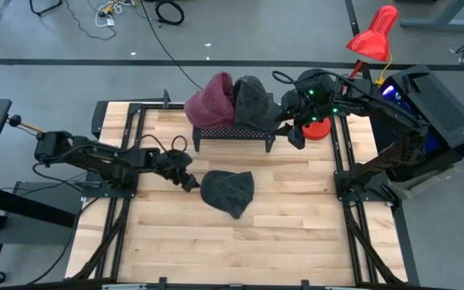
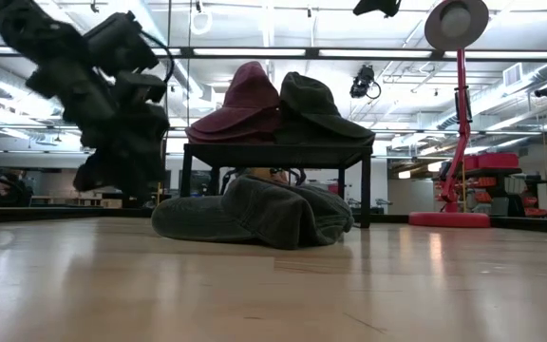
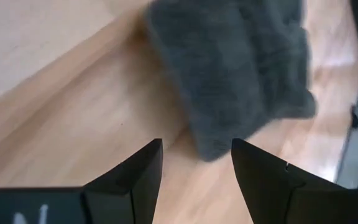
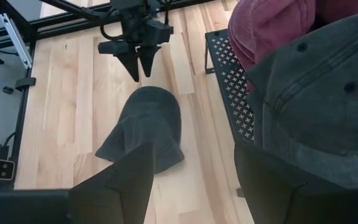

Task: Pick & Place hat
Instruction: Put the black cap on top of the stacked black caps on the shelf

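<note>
Spread and empty, the left tool (image 1: 188, 182) hangs just beside the grey hat (image 1: 228, 192) on the surface, nearer than the right tool (image 1: 295, 137).

Dark grey hat (image 1: 228, 192), maroon hat (image 1: 210, 97), black perforated rack (image 1: 232, 134), red lamp (image 1: 374, 34)

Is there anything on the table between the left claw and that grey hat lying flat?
Nothing: only bare wooden table separates the open left gripper from the grey hat, as the high view and left wrist view show.
</note>
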You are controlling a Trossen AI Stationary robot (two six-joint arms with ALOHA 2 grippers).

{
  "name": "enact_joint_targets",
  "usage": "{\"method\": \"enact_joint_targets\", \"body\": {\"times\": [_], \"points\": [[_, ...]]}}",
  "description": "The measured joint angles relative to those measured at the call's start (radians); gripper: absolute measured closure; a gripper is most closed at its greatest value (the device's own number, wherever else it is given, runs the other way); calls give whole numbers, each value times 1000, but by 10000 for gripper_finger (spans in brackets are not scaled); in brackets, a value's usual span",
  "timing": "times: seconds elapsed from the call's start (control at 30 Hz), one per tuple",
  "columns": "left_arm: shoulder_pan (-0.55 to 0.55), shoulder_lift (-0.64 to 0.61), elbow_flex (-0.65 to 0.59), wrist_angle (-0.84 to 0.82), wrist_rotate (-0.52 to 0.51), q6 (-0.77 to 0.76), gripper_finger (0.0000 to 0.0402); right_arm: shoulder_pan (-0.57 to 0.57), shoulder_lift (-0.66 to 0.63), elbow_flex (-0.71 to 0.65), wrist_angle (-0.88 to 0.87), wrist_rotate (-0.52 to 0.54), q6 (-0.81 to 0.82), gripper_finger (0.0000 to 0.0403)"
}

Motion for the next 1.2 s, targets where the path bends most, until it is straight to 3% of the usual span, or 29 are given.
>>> {"method": "enact_joint_targets", "body": {"times": [0.13, 0.4, 1.2], "points": [[0, 0, -54, 116, -40, -67, 202, 0, 0, 0, 0, 0, -8, 183], [0, 22, -67, 163, -92, -85, 202, 0, 0, 0, 7, 0, -19, 183], [0, 75, -66, 227, -87, -163, 202, 0, 0, 0, 66, 0, -65, 183]]}}
